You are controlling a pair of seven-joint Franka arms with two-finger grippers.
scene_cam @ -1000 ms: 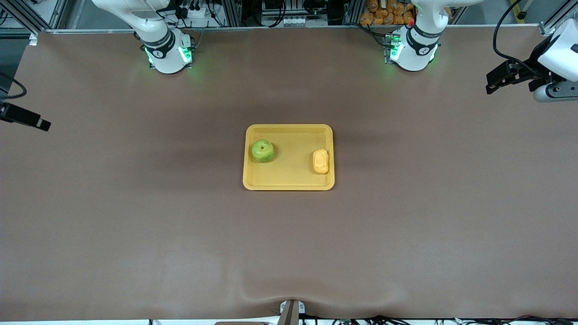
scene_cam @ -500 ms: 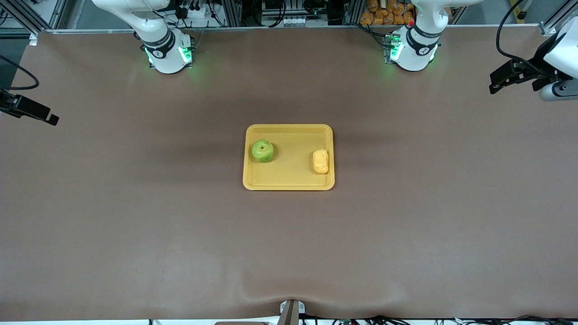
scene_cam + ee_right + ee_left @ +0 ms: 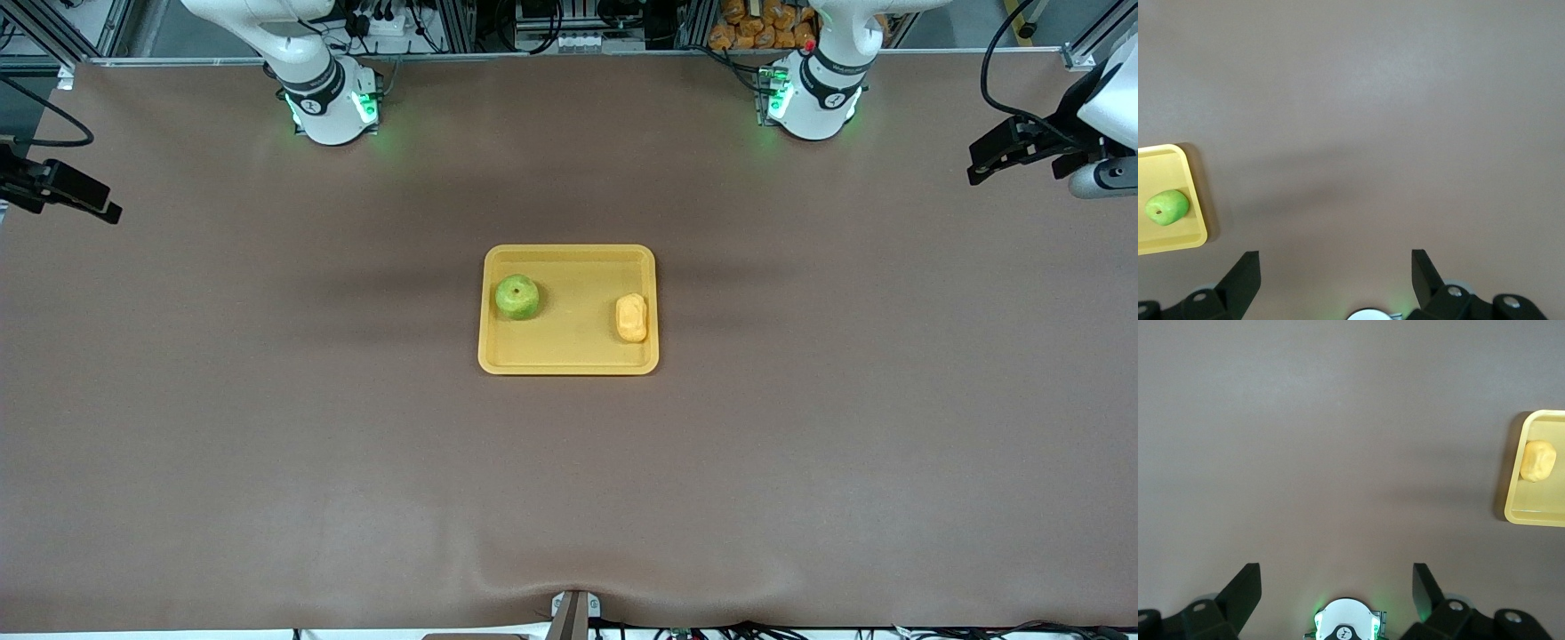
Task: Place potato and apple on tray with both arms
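The yellow tray (image 3: 573,342) lies in the middle of the table. On it rests the green apple (image 3: 517,296), at the side toward the right arm, also seen in the right wrist view (image 3: 1167,207). The yellow-orange potato (image 3: 631,317) rests at the tray's side toward the left arm and shows in the left wrist view (image 3: 1537,461). My left gripper (image 3: 978,169) hangs open and empty over the left arm's end of the table, its jaws wide apart (image 3: 1337,577). Over the table's right-arm end, my right gripper (image 3: 108,212) is open and empty as well (image 3: 1335,263).
Brown cloth covers the whole table. The two arm bases (image 3: 331,107) (image 3: 813,102) glow green along the edge farthest from the front camera. A small mount (image 3: 573,613) sits at the nearest edge. Cables and racks stand past the table.
The right gripper has drifted a little toward the base edge of the table; the left one has not. Apple, potato and tray have not moved.
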